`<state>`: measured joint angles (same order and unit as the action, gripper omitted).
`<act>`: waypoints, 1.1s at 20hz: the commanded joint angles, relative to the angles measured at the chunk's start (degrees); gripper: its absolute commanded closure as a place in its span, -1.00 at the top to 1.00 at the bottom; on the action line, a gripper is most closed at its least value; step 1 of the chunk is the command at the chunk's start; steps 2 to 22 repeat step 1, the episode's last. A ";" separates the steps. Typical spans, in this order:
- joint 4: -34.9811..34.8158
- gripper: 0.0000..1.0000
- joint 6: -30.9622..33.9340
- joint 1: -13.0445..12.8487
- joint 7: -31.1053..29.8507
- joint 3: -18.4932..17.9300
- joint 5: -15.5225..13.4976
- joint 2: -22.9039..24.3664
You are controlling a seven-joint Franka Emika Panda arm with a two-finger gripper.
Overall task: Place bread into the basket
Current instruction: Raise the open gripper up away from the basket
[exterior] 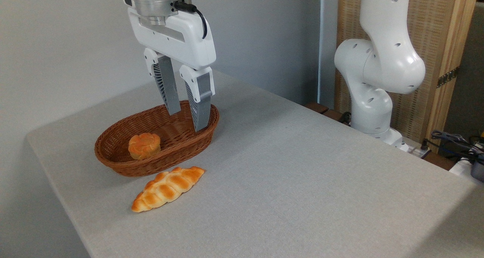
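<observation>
Grey fabric covered the tabletop (302, 182), a broad, plain surface that ran back to a pale wall on the left and fell away at its near corner. Behind its far right edge stood the white arm (378, 69), its thick joints rising in front of a woven, wood-framed panel (442, 53), with a tangle of cables (453, 139) low beside the base.

Next in size was the basket (113, 157), an oval of brown wicker sitting toward the back left of the tabletop. Above its right half hung the gripper (186, 120), pointing down, its fingers (200, 99) spread a modest way apart with nothing between them. Their tips hung about level with the basket's rim; I could not tell whether either touched the weave.

A long braided loaf (168, 188) lay on the cloth just in front of the basket, angled, close to its near wall but whether it touched I could not tell.

Smallest of all, the bread (144, 145) sat inside the basket at its left end, upright on the woven bottom, well clear of the fingers.
</observation>
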<state>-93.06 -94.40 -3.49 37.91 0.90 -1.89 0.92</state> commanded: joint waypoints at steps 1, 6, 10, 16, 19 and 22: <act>1.30 1.00 1.32 -0.64 -0.11 -0.46 0.93 -0.48; 1.30 1.00 1.32 -0.64 -0.11 -0.46 0.93 -0.48; 1.30 1.00 1.32 -0.64 -0.11 -0.46 0.93 -0.48; 1.30 1.00 1.32 -0.64 -0.11 -0.46 0.93 -0.48; 1.30 1.00 1.32 -0.64 -0.11 -0.46 0.93 -0.48; 1.30 1.00 1.32 -0.64 -0.11 -0.46 0.93 -0.48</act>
